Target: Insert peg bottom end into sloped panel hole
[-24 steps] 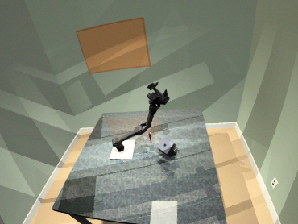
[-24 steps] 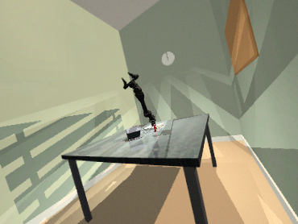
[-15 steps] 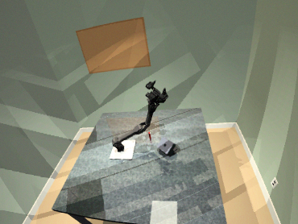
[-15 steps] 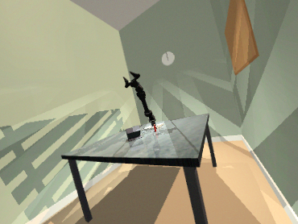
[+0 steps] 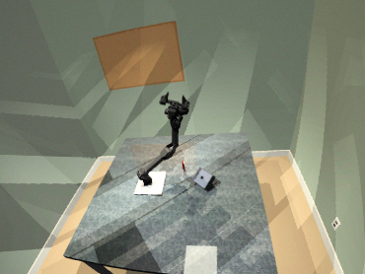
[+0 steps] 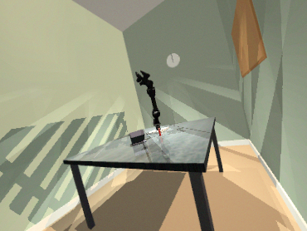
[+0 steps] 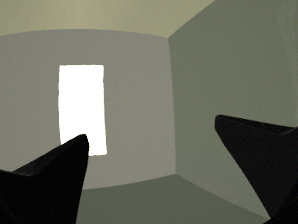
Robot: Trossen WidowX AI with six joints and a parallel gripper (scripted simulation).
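Top view shows the table [image 5: 232, 212] [image 6: 178, 159] spread below the pincer [image 5: 175, 100] [image 6: 142, 75] [image 7: 152, 127], with the panel [image 5: 202, 177] [image 6: 137, 137] and, smaller, the red peg [image 5: 183, 166] [image 6: 159, 132] standing beside it, both well beneath the fingers; a hurried or slanted descent from so high could knock the peg over or strike the panel. Raised on its stretched arm [image 5: 175, 133] [image 6: 153, 101], the pincer points up and away from the peg, spread almost fully and grasping nothing.

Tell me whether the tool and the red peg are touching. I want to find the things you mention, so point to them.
Apart. The exterior view shows the tool [image 5: 175, 100] [image 6: 140, 76] [image 7: 153, 131] raised high above the table, with the red peg [image 5: 183, 166] [image 6: 159, 132] down on the tabletop.
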